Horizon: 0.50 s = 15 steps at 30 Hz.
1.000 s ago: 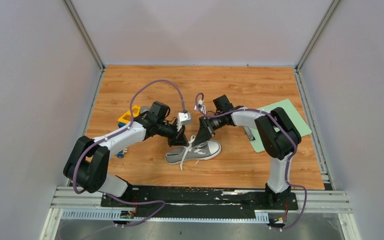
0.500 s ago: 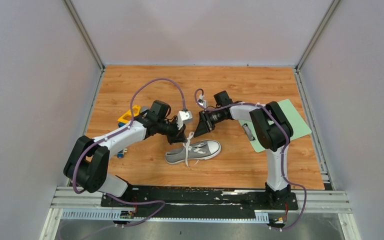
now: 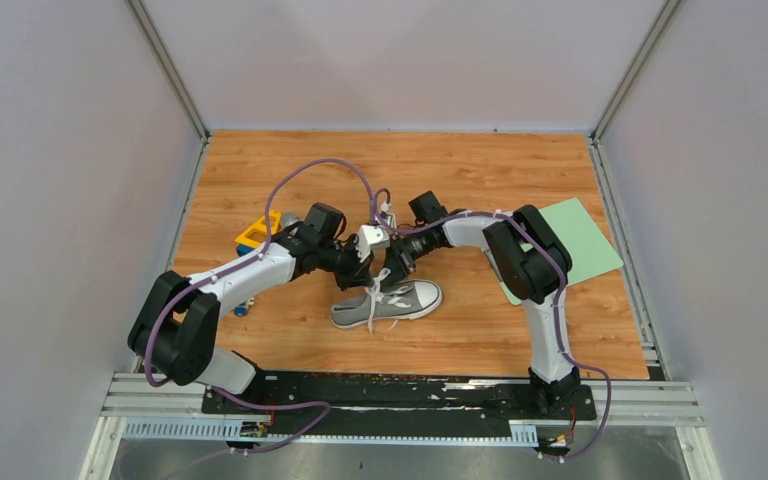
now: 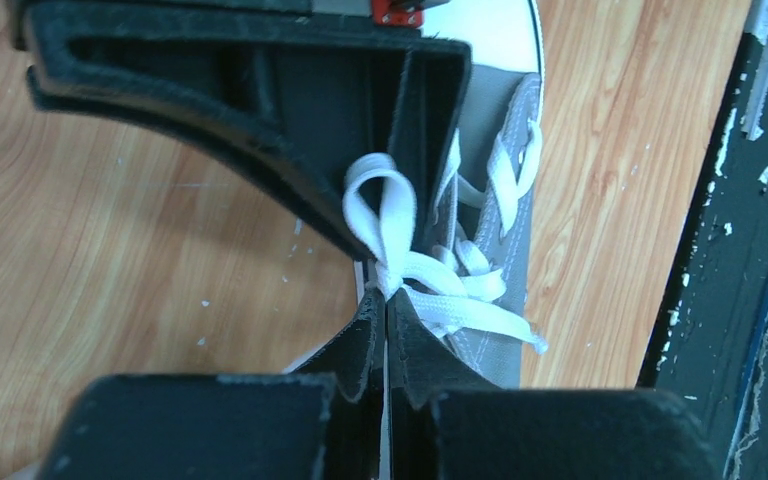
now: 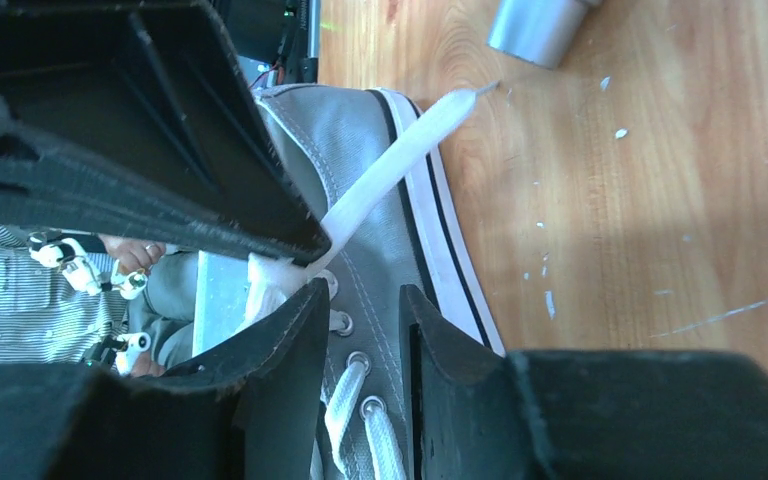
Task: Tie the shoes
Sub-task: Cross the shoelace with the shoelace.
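One grey sneaker (image 3: 390,303), lying flat near the middle of the table (image 3: 460,170), white toe cap pointing to the right side.

Item, white laces (image 4: 430,290): crossed over the tongue, one loop (image 4: 385,200) standing up, one free end (image 5: 410,140) trailing over the heel side.

Item, left gripper (image 4: 385,310): jaws closed on the laces at the foot of the loop, apparently pinching it so that it keeps its shape.

Item, right gripper (image 5: 360,300): jaws apart, nothing between them, poised just above the eyelets and close against the left one; likely placed to take the free end.

Item, room: both grippers crowd over the shoe's throat, little clearance between them. Bare wood lies beyond and in front. Green mat (image 3: 590,235) to the right and yellow-and-blue toy (image 3: 257,235) to the left, both well apart.
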Each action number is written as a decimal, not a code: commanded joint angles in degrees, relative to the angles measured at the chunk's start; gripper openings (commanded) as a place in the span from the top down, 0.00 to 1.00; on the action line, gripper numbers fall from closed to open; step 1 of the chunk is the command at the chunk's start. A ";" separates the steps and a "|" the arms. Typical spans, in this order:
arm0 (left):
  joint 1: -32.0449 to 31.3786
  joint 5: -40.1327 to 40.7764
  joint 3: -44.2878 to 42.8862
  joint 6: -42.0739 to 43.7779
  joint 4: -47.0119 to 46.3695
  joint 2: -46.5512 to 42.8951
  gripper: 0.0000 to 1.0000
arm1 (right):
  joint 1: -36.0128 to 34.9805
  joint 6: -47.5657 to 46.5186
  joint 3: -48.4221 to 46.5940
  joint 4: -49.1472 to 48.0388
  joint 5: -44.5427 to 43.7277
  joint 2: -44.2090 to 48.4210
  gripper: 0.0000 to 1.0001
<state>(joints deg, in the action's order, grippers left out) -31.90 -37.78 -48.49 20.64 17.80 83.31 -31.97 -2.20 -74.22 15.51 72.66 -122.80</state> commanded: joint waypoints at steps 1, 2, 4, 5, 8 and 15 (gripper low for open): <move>-0.22 3.18 -1.42 -1.58 0.14 -1.18 1.00 | -0.02 -3.52 0.78 -0.73 6.22 2.64 0.67; -0.25 3.34 -1.61 -1.86 0.46 -1.24 1.00 | -0.03 -3.52 0.74 -0.73 6.84 2.61 0.67; -0.27 3.86 -1.63 -2.32 0.82 -1.36 1.00 | -0.03 -3.44 0.59 -0.72 7.82 2.49 0.67; -0.25 3.95 -1.62 -2.53 0.96 -1.45 1.00 | -0.04 -3.43 0.45 -0.73 8.20 2.31 0.67; -0.27 3.74 -1.54 -2.62 1.36 -1.68 1.00 | 0.01 -3.19 0.01 -0.82 9.89 1.96 0.67; -0.23 1.23 -2.30 -4.44 1.02 -1.63 1.00 | -0.37 -2.58 -0.46 -0.83 9.73 1.56 0.66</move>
<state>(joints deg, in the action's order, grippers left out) -31.90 -34.52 -48.49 18.26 19.05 83.29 -31.99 -3.57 -73.43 15.62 79.57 -122.80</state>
